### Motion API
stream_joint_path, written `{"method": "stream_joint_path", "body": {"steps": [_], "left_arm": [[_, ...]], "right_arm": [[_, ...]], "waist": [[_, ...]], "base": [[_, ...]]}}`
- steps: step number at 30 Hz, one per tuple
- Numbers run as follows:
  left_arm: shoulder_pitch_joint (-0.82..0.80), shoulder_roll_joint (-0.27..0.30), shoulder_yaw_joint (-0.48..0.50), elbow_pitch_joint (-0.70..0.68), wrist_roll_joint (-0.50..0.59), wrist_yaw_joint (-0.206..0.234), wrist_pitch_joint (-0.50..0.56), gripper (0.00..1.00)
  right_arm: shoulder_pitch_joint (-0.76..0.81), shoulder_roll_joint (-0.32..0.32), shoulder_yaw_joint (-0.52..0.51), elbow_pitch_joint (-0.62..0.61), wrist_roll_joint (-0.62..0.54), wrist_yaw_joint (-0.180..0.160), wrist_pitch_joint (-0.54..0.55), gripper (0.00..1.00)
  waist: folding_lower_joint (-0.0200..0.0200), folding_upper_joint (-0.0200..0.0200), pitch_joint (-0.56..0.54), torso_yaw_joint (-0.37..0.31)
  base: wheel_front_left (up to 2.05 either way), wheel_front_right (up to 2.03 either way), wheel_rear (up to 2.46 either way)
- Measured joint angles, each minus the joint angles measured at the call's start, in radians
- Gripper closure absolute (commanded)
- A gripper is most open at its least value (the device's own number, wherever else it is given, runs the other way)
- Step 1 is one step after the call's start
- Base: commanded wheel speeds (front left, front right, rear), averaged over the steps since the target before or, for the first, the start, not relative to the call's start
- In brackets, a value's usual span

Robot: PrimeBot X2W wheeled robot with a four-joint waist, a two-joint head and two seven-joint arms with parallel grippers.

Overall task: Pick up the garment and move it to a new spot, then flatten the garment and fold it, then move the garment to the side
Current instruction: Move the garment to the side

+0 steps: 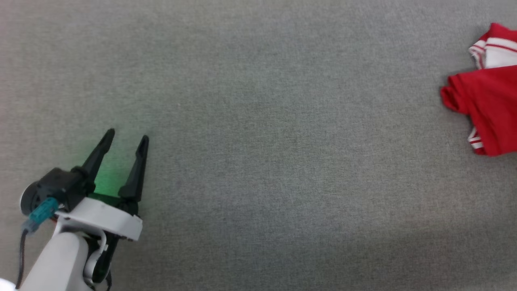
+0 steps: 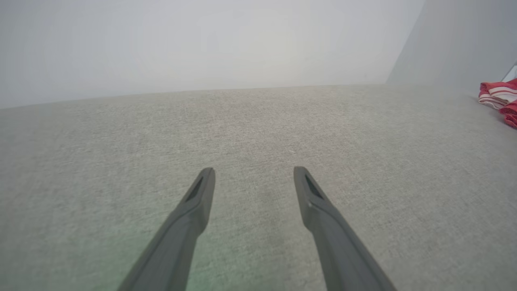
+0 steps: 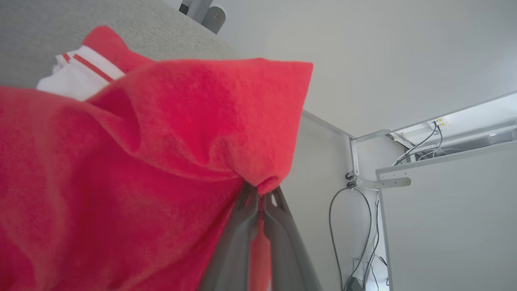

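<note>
Grey woven surface (image 1: 258, 121) runs wide, and the red jersey (image 1: 490, 109) is bunched at its far right, one white striped sleeve (image 1: 501, 50) showing. The right gripper (image 3: 260, 190) is clenched on a pinch of the jersey's red cloth. Well apart to the left, the left gripper (image 1: 127, 135) has its fingers spread, grasping nothing.

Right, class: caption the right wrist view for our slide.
Right gripper, jaws shut, pinching a fold of the red jersey.

My left hand (image 1: 127, 135): two long black tapering fingers (image 1: 135, 173), slotted near the tips.
My wrist: white collar (image 1: 103, 220), black housing (image 1: 60, 182), teal plug (image 1: 42, 210), dark cable (image 1: 20, 258).
My forearm (image 1: 56, 262): smooth, pale.
My right hand (image 3: 260, 198): same dark fingers.
</note>
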Motion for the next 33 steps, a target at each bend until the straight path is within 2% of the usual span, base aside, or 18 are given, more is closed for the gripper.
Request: {"method": "stream_joint_path", "body": {"steps": [6,14,19,20,22,23,24,33], "left_arm": [[-0.049,0.016,-0.038,-0.001,-0.008,0.0,0.0,0.0],[-0.074,0.024,-0.067,0.001,-0.016,0.0,0.0,0.0],[-0.08,0.026,-0.072,0.007,-0.024,0.0,0.0,0.0],[-0.081,0.026,-0.072,0.008,-0.024,0.0,0.0,0.0],[-0.081,0.024,-0.072,0.012,-0.025,0.0,0.0,0.0],[-0.081,0.021,-0.07,0.013,-0.026,0.0,0.0,0.0],[-0.081,0.02,-0.07,0.015,-0.026,0.0,0.0,0.0],[-0.058,0.004,-0.055,0.036,-0.032,0.0,0.0,0.0]], "right_arm": [[-0.031,0.005,-0.017,0.049,-0.062,0.0,-0.032,1.0],[-0.035,0.117,-0.099,0.17,-0.105,0.0,-0.057,1.0],[-0.053,0.157,-0.153,0.221,-0.142,0.0,-0.075,1.0],[-0.055,0.162,-0.164,0.23,-0.155,0.0,-0.08,0.93],[-0.059,0.167,-0.184,0.243,-0.176,0.0,-0.094,0.56],[-0.065,0.17,-0.194,0.248,-0.186,0.0,-0.101,0.24],[-0.07,0.17,-0.201,0.253,-0.195,0.0,-0.105,0.02],[-0.082,0.193,-0.223,0.288,-0.22,0.0,-0.151,0.0]], "waist": [[0.0,-0.0001,0.038,-0.019],[0.0,-0.0001,0.073,-0.022],[0.0,-0.0001,0.072,-0.013],[-0.0001,0.0,0.07,-0.012],[0.0,0.0,0.064,-0.01],[0.0,0.0,0.06,-0.009],[-0.0001,0.0,0.056,-0.008],[0.0,-0.0001,-0.01,0.004]], "base": [[0.0,0.0,0.0],[0.0,0.0,0.0],[0.0,0.0,0.0],[0.0,0.0,0.0],[0.0,0.0,0.0],[0.0,0.0,0.0],[0.0,0.0,0.0],[0.0,0.0,0.0]]}}
